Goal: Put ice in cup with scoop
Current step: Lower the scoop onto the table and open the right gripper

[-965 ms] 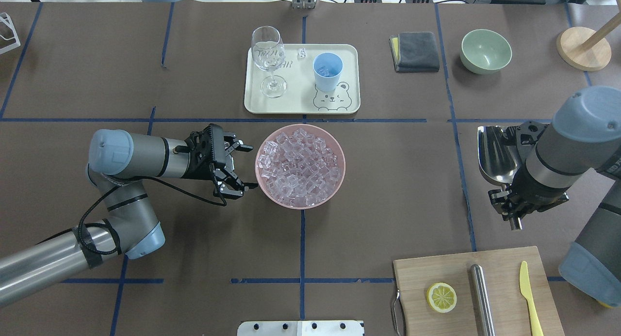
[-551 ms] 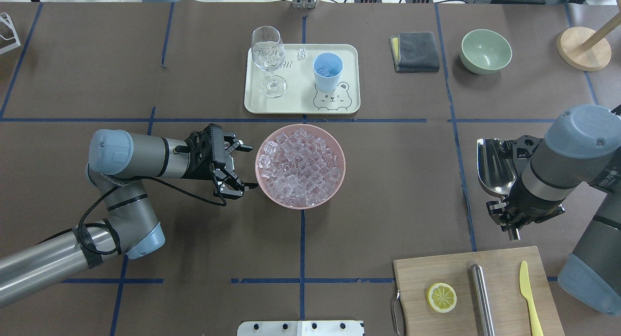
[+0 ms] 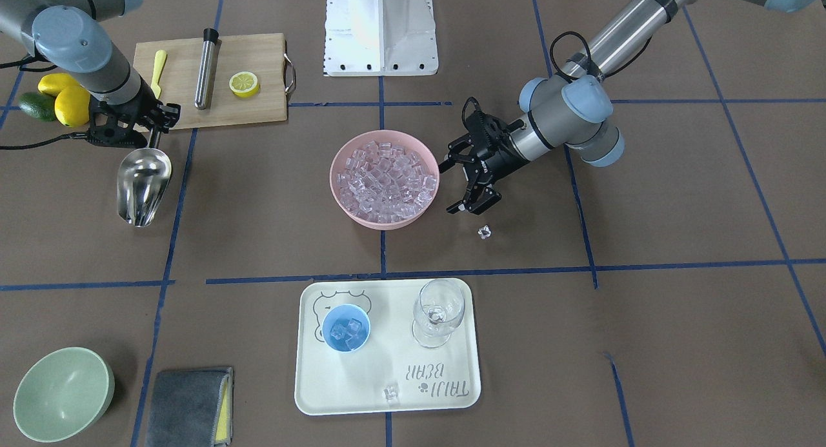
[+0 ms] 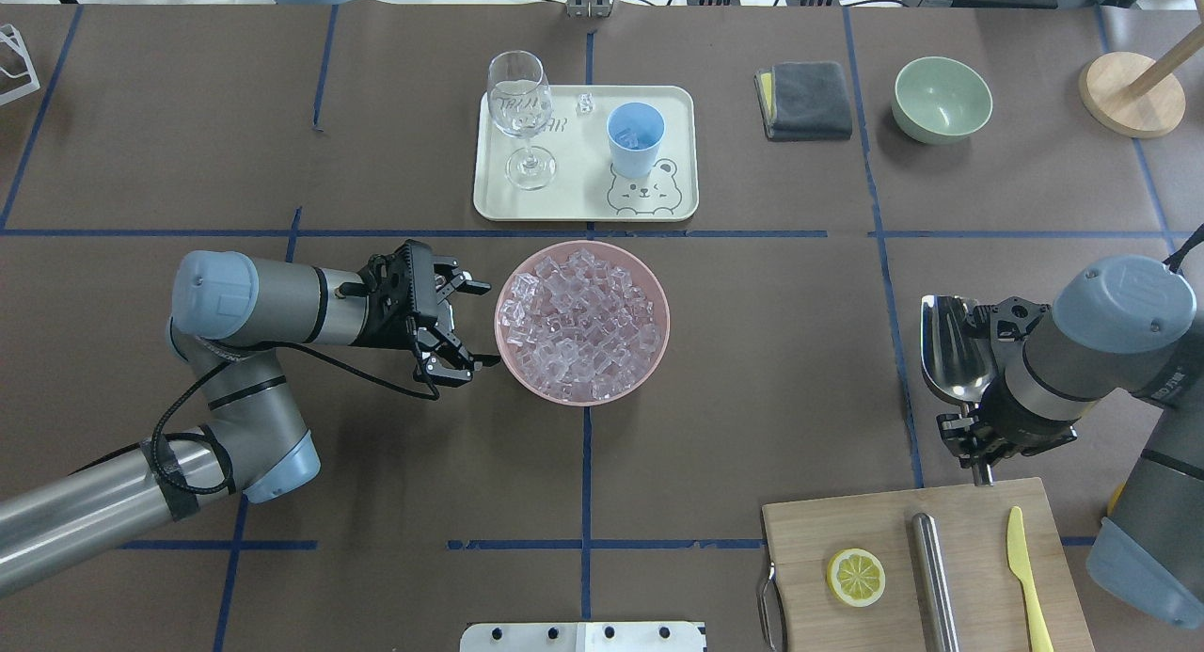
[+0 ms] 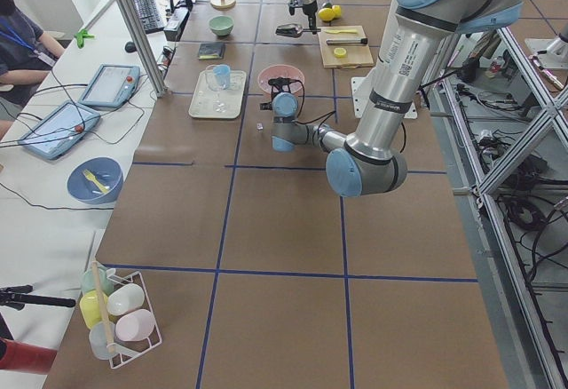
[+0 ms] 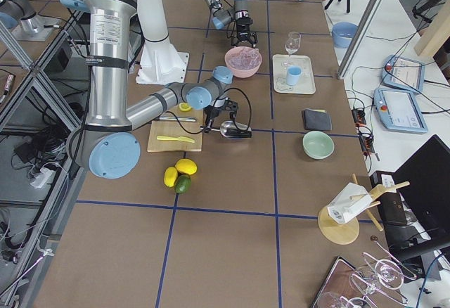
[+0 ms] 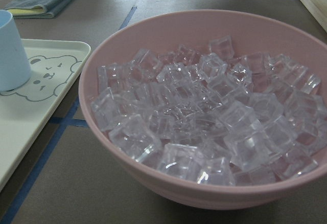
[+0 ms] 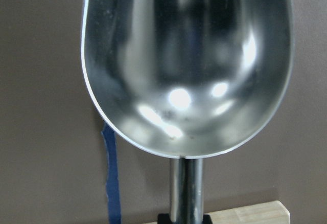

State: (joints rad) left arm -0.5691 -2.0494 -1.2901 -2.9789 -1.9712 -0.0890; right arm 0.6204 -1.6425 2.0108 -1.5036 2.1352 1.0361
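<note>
At table's right side, right gripper (image 4: pixel 974 437) was clamped on handle of scoop (image 4: pixel 950 346). It had drawn back toward cutting board (image 4: pixel 818 530) since a second before, trough empty. Left gripper (image 4: pixel 484 323) unmoved, fingers spread, just beside pink bowl (image 4: pixel 665 318) heaped with ice (image 4: pixel 578 323). Cup (image 4: pixel 635 136) stood on tray (image 4: pixel 574 182), few cubes inside.

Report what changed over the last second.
The right gripper, still shut on the shiny steel scoop, drew back toward the robot's base. The left gripper stayed open beside the pink bowl of clear ice cubes; the light-blue plastic cup did not move.
</note>
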